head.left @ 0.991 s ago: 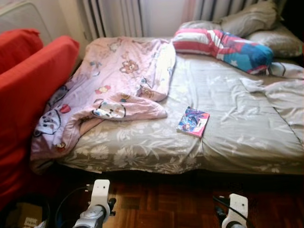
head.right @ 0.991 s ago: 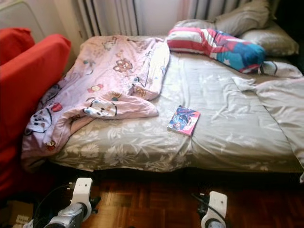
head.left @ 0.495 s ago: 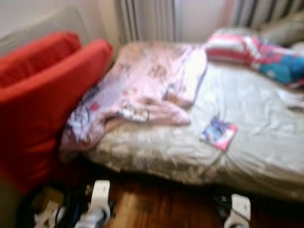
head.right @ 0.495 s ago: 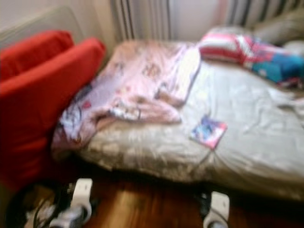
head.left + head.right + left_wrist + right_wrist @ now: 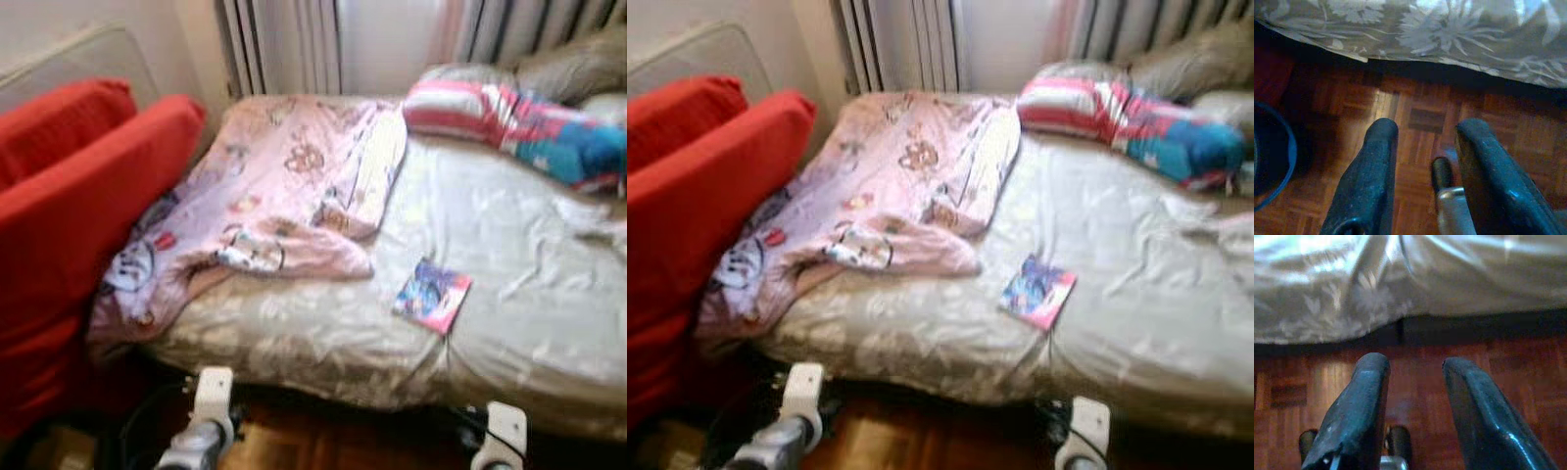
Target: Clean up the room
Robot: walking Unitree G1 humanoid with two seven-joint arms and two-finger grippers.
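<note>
A bed with a grey flowered sheet (image 5: 294, 328) stands before me. On it lie a crumpled pink cartoon-print blanket (image 5: 284, 186), a small colourful book (image 5: 431, 294) near the front edge, and a striped red, white and blue pillow (image 5: 509, 113) at the back right. Both arms hang low at the bed's front edge. My left gripper (image 5: 1422, 142) is open over the wooden floor with nothing between its fingers. My right gripper (image 5: 1413, 377) is also open and empty, facing the hanging sheet edge (image 5: 1352, 303).
A red sofa (image 5: 69, 215) stands close on the left of the bed. Grey pillows (image 5: 578, 64) and curtains are at the back. A dark blue round container (image 5: 1268, 152) sits on the parquet floor (image 5: 1415, 112) beside my left gripper.
The whole picture has shifted as the camera moved: the bed now sits further right than a second ago. The blur has eased since half a second ago. Nothing on the bed moved.
</note>
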